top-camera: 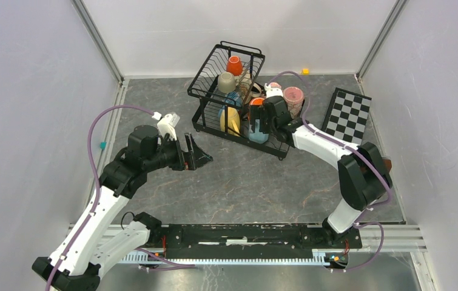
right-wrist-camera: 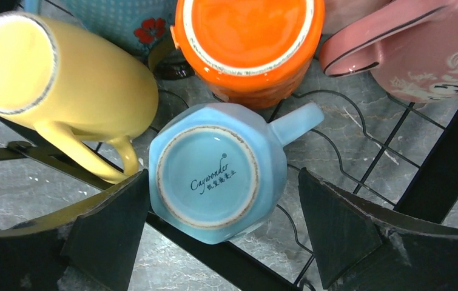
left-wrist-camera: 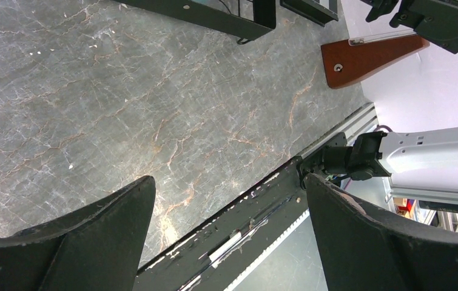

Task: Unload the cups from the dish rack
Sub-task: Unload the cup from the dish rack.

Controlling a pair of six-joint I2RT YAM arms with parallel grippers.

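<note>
The black wire dish rack (top-camera: 209, 63) stands at the back centre of the table. Its upper basket holds an orange cup (top-camera: 234, 65) and a beige cup (top-camera: 226, 82). On the lower tray a yellow cup (top-camera: 230, 120) and a light blue cup (top-camera: 258, 132) rest upside down, with a pink cup (top-camera: 293, 97) at the rack's right end. My right gripper (top-camera: 261, 118) is open, its fingers either side of the light blue cup (right-wrist-camera: 217, 173). The left finger is close against the cup; a gap shows on the right. My left gripper (top-camera: 199, 154) hangs open and empty left of the rack.
A black-and-white checkered board (top-camera: 347, 112) lies right of the rack. In the right wrist view the yellow cup (right-wrist-camera: 62, 85), an orange cup (right-wrist-camera: 247, 42) and the pink cup (right-wrist-camera: 408, 54) crowd round the blue one. A brown wooden piece (left-wrist-camera: 366, 57) sits by the right wall.
</note>
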